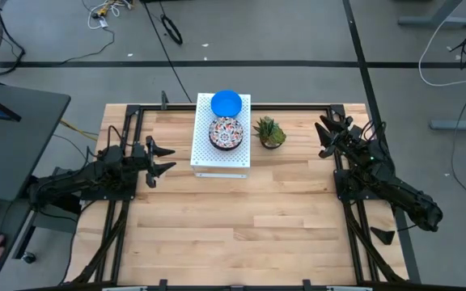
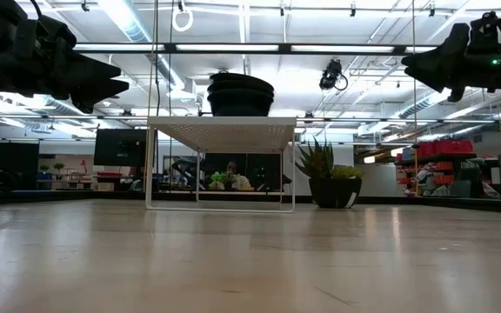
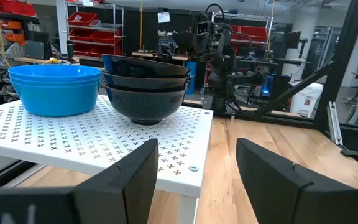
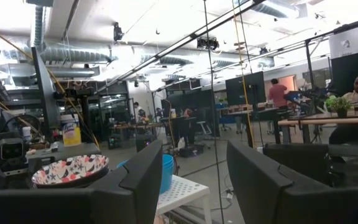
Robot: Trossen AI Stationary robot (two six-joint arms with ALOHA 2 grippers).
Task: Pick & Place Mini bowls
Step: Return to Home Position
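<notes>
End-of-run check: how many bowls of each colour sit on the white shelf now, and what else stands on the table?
Blue bowls: 3, nested in one stack
White patterned bowls: 3, nested in one stack
White perforated shelf: 1
Potted plant: 1
Total: 8 things, 6 of them bowls

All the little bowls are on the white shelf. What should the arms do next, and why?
Probably fold both arms back to rest. The blue bowls and patterned bowls sit stacked on the white shelf, and the left gripper and right gripper are open, empty and clear of it.
</notes>
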